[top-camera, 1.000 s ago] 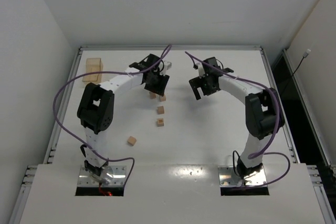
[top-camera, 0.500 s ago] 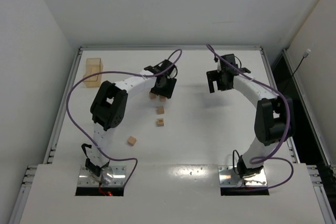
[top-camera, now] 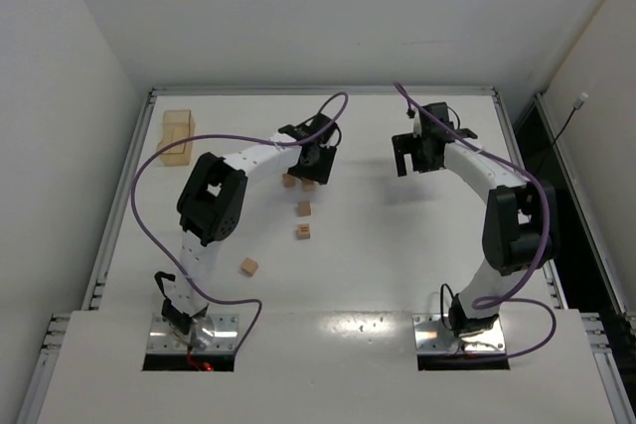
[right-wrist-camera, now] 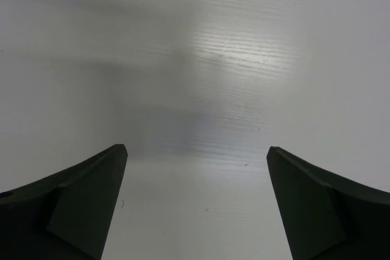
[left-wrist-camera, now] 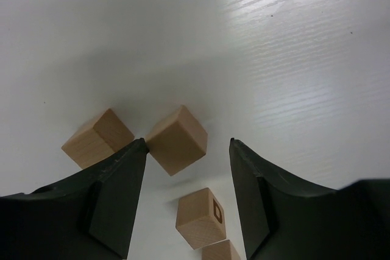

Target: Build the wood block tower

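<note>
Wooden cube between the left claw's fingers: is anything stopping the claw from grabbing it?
Nothing visible blocks it. The small tan wooden cube shows in the gap of the open left claw, with other cubes close by. A second tan cube lies just outside the claw and might get nudged.

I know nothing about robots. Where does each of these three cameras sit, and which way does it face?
Top external: fixed high behind the arms, looking down on the table; both arms show whole, bases nearest.
Left wrist: rides the left arm, looking down past the open left tool, a wooden cube between its fingers.
Right wrist: rides the right arm, looking down at the table past the open right tool.
Shared: top external and left wrist both show the wooden cubes by the left tool.
</note>
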You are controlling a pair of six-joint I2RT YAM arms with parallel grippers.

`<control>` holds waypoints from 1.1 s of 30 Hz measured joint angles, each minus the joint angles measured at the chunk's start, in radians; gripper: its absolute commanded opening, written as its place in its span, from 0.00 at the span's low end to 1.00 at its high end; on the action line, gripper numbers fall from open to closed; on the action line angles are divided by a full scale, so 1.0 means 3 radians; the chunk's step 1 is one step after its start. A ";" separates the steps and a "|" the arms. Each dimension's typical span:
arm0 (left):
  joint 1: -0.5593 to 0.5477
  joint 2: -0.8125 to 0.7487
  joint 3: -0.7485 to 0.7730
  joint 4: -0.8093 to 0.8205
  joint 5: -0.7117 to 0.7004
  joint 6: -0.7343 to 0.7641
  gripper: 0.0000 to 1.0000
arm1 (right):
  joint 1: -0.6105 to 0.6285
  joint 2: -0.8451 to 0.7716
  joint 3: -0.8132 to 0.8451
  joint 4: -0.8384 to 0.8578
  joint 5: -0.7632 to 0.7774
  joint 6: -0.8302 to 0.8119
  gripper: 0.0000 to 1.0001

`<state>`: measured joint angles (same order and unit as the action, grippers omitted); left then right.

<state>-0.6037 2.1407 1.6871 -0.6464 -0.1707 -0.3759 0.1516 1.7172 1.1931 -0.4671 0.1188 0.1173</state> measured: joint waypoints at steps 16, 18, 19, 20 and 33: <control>0.0001 0.0228 0.0057 -0.0014 -0.0056 -0.0023 0.49 | -0.0006 0.0003 0.0000 -0.0027 -0.0139 -0.0003 0.97; 0.0000 0.0228 0.0057 -0.0014 -0.0056 -0.0022 0.49 | -0.0006 0.0004 0.0000 -0.0038 -0.0149 -0.0003 0.97; 0.0001 0.0228 0.0058 -0.0014 -0.0056 -0.0020 0.49 | -0.0006 0.0004 0.0000 -0.0043 -0.0150 -0.0003 0.97; 0.0001 0.0233 0.0065 -0.0022 -0.0056 -0.0017 0.49 | -0.0006 0.0005 0.0000 -0.0046 -0.0155 -0.0003 0.97; 0.0071 0.0398 0.0327 -0.0057 0.0027 0.0055 0.41 | -0.0006 0.0008 0.0000 -0.0047 -0.0178 -0.0018 0.97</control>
<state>-0.5823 2.2601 1.7851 -0.6636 -0.1627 -0.3595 0.1497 1.7195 1.1931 -0.4812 0.0654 0.1120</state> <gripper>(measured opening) 0.469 0.970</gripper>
